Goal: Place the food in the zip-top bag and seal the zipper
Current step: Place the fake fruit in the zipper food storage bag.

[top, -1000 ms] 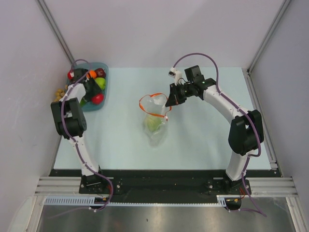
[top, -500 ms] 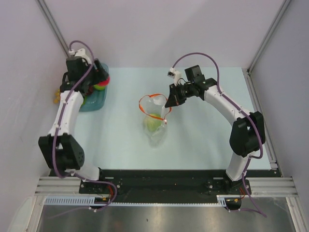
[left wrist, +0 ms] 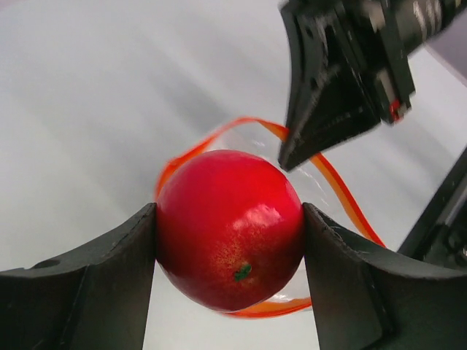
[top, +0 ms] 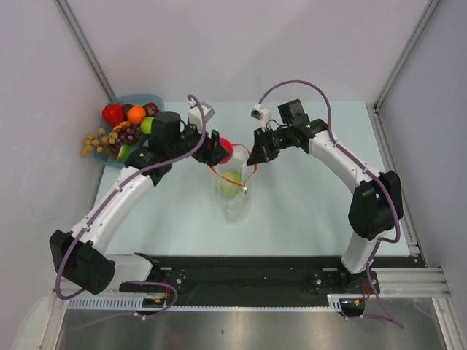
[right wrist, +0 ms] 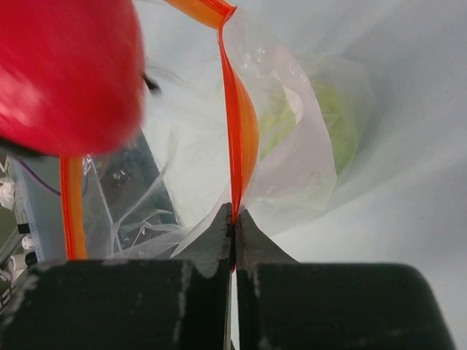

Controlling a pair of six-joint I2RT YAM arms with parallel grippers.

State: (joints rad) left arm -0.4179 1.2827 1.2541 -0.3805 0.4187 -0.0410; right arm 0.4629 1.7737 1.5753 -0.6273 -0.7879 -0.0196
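My left gripper [top: 221, 149] [left wrist: 230, 233] is shut on a red tomato [left wrist: 230, 227] [top: 224, 148] [right wrist: 66, 73], held just over the open mouth of the zip-top bag [top: 233, 191] [right wrist: 299, 153]. My right gripper [top: 255, 158] [right wrist: 234, 219] is shut on the bag's red-orange zipper [right wrist: 232, 124] [left wrist: 343, 191] and holds the mouth up. A green apple [top: 232, 186] [right wrist: 339, 124] lies inside the bag. More food rests at the far left: an orange [top: 136, 114], a red fruit [top: 112, 114], a green apple [top: 147, 125] and dark grapes [top: 130, 135].
The teal tray [top: 149, 99] holding the fruit stands in the back left corner by the wall. A pale yellow grape bunch [top: 93, 141] hangs over its left side. Grey walls close in the left, back and right of the pale table [top: 306, 211].
My left arm has swung from the tray at the far left to the bag in the middle, carrying the red tomato. The right gripper has kept its hold on the zipper.
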